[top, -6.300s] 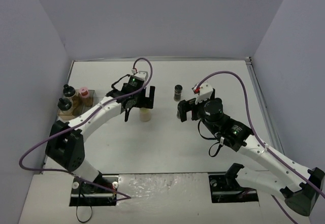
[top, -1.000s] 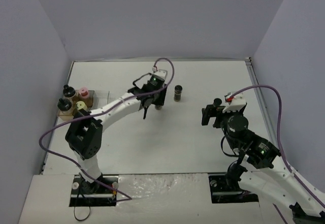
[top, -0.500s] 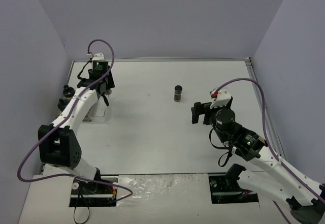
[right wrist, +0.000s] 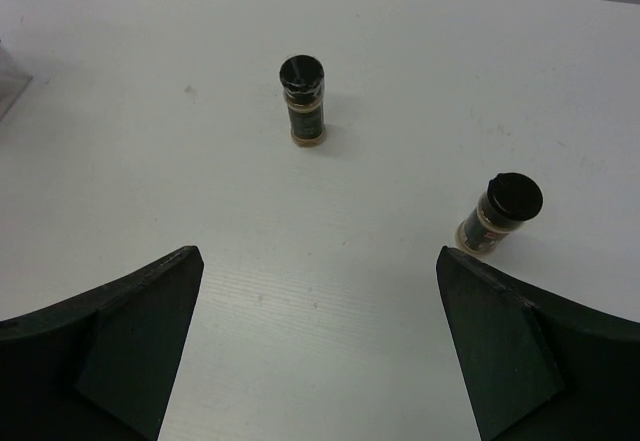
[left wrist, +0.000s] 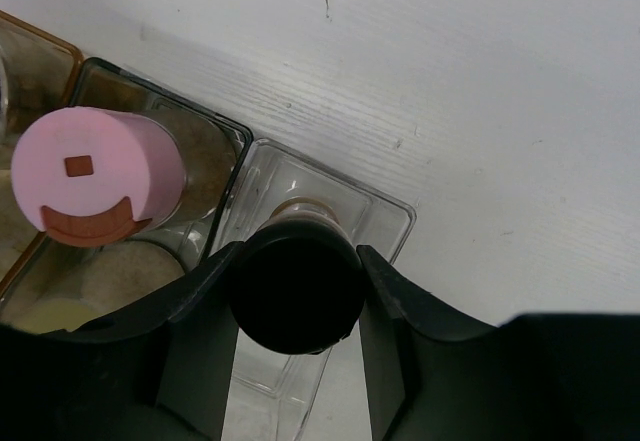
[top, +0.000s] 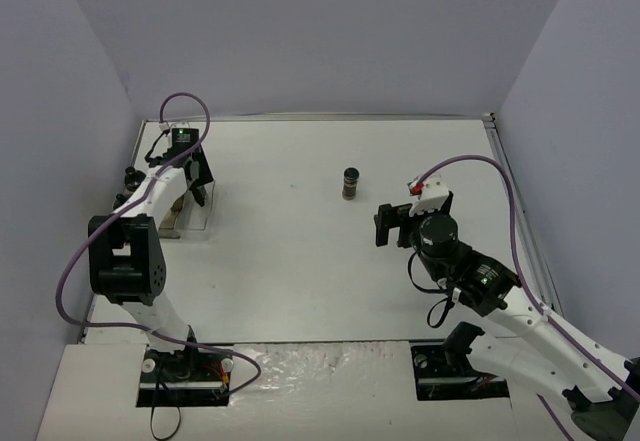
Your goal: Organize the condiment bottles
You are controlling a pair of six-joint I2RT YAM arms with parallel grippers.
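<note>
While the small clear spice jar with a black cap [left wrist: 295, 276] is gripped tight by the left gripper [left wrist: 297, 306], it is held right over an open pocket of the clear plastic tray with compartments [left wrist: 385, 223]. The jar is seen from above, with its cap between the two black fingers. It cannot be told if its bottom is touching the floor of the pocket.

For this step to be done well, the jar should be kept straight up and lowered slowly into the middle of the pocket, so the thin walls are not bumped. The grip should be let go only when the jar is standing on the pocket floor. Then the gripper should be lifted straight up.

Just beside it, in the next pocket, a clear jar with a pink cap [left wrist: 95, 176] is stood. A finger could be knocked against it if the gripper is opened too wide. What looks like a pale yellow cap [left wrist: 45, 316] is partly seen lower in the tray.

Well apart, on the white desk [top: 300, 251], a farther black-capped jar [right wrist: 302, 101] and a nearer black-capped jar [right wrist: 500, 211] are stood. The right gripper [right wrist: 320, 321] is held wide open above the desk, with nothing in it.
</note>
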